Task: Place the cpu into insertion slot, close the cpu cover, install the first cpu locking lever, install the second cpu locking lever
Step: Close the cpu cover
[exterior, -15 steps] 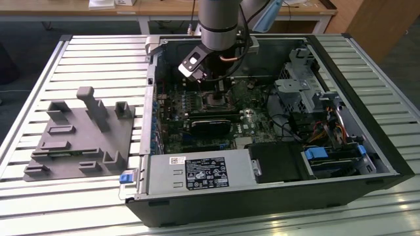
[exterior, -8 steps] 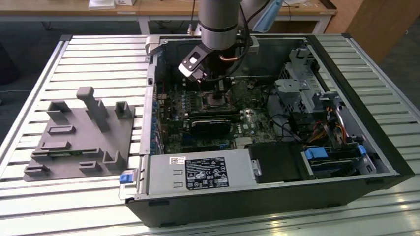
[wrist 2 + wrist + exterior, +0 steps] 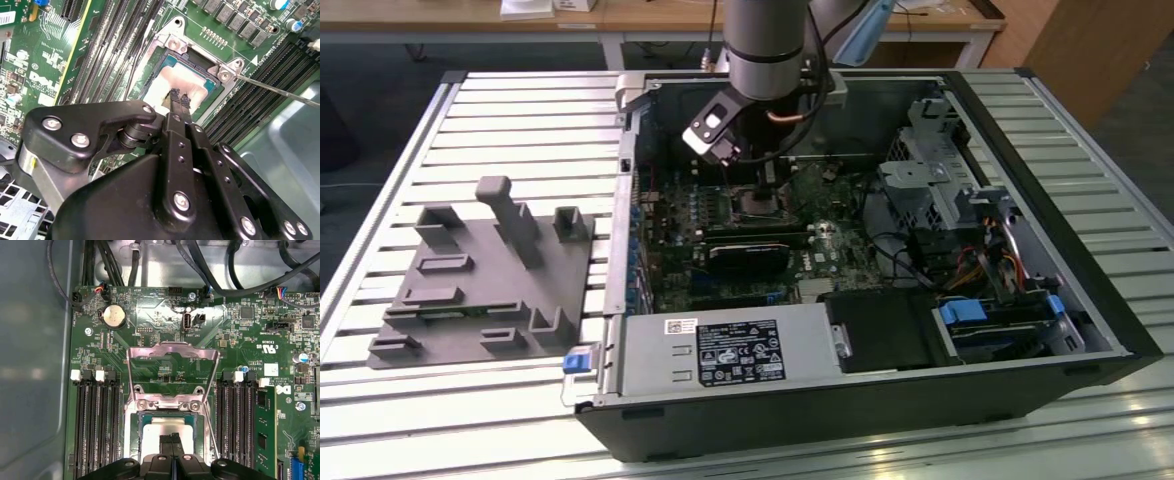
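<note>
Our black gripper (image 3: 179,96), fingers closed together, stands over the small flat silvery-grey square cpu (image 3: 172,80); we judge it light, stiff, fragile, best held by its edges.

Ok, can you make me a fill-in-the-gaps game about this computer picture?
1. The cpu lies inside the insertion ___.
2. The cpu cover is swung ___, not down over it.
3. The hand points its shut fingers at the ___.
Missing words: slot; open; cpu.

Soft even light, shadowed computer case (image 3: 854,415) interior, faint glare
</note>
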`<state>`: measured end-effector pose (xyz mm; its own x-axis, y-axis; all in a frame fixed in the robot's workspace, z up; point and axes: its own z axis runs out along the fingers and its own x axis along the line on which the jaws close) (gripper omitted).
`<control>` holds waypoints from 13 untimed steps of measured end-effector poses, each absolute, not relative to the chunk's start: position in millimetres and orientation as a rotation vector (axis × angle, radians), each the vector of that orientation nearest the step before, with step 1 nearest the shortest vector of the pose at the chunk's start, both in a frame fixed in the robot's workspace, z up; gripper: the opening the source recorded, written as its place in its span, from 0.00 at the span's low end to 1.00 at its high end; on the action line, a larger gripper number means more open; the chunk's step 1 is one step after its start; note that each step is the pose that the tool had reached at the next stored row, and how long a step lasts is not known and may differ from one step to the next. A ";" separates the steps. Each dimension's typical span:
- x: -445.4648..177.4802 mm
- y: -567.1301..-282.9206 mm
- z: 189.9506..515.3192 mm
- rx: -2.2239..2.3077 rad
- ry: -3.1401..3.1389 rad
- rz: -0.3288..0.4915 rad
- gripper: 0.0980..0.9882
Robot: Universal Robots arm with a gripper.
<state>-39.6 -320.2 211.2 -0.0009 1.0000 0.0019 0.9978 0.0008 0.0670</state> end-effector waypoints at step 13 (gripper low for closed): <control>-39.5 -320.2 229.4 2.188 2.190 0.077 0.01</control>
